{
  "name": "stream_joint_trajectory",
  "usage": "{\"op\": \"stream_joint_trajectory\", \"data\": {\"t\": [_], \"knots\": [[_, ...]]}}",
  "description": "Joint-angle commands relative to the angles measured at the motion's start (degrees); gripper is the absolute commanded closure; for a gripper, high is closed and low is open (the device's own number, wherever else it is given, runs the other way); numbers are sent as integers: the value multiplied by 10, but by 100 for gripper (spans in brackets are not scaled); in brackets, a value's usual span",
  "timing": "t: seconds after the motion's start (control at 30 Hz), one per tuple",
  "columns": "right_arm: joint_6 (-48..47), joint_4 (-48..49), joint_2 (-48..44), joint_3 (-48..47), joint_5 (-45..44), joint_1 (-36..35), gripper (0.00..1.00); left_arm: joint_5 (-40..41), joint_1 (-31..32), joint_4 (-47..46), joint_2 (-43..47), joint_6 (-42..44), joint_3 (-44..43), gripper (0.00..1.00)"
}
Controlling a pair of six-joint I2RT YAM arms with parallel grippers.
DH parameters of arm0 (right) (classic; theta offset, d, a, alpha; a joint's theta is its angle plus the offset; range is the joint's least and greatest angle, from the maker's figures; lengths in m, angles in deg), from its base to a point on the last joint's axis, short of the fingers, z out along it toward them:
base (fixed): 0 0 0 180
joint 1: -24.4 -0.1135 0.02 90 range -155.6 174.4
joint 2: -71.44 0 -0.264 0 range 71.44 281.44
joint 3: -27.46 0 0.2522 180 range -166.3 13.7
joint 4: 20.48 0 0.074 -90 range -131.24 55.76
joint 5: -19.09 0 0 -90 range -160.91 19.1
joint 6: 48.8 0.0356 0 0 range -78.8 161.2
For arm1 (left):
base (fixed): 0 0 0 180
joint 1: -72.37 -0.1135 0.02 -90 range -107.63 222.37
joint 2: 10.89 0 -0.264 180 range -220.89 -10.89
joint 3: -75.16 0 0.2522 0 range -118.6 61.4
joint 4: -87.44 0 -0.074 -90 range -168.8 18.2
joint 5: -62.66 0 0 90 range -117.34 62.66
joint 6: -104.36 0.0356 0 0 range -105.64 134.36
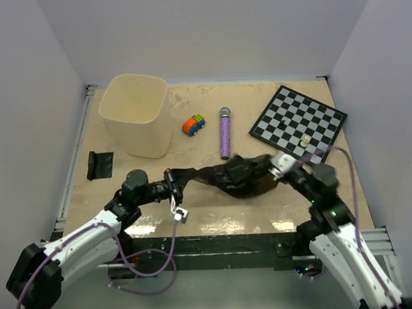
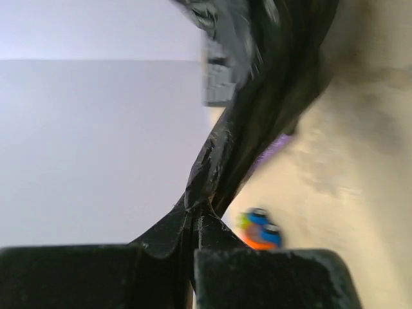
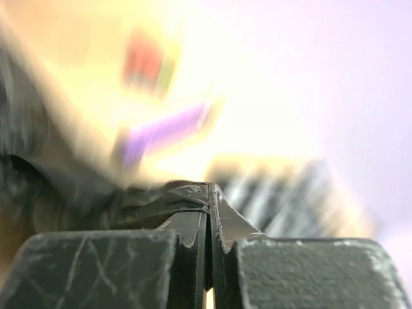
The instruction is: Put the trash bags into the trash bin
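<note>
Bag (image 1: 234, 175): being held stretched; seemingly light, limp, slippery.
Left pincer (image 1: 173, 185): bag's gathered end being pinched.
Right pincer (image 1: 278, 166): opposite end being pinched.

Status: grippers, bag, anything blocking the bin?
Both shut: left gripper, right gripper on trash bag, stretched between them. Upright trash bin far left. Right of it toy car, purple microphone; not in between.

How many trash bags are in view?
2. One trash bag is stretched between the left gripper and right gripper, both shut on it. A folded bag, apparently the same film, lies flat left of the trash bin. The bin's floor is hidden; more possible.
</note>
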Motion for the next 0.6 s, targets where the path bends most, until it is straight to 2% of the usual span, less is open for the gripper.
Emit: {"op": "stream_joint_trajectory", "data": {"t": [0.0, 0.07, 0.17, 0.23, 0.33, 0.4, 0.47, 0.57], "knots": [[13, 52, -60, -105, 130, -4, 100, -52, 9, -33, 41, -45, -38, 100], [23, 37, 20, -144, 115, -4, 100, -29, 13, -10, 36, -100, -58, 100], [73, 25, 163, -215, 92, -4, 100, 23, 13, 66, 8, -246, -141, 100], [145, 29, 242, -256, 41, -4, 100, 91, 13, 117, -34, -408, -219, 100], [220, 14, 334, -296, -1, 12, 100, 216, 9, 241, -116, -639, -333, 100], [270, 76, 333, -274, -14, 19, 100, 225, 8, 259, -137, -680, -351, 100], [314, 171, 328, -256, -29, 18, 100, 219, 8, 184, -114, -702, -330, 100], [341, 189, 407, -342, -58, 17, 100, 295, 7, 149, -145, -687, -377, 100]]}}
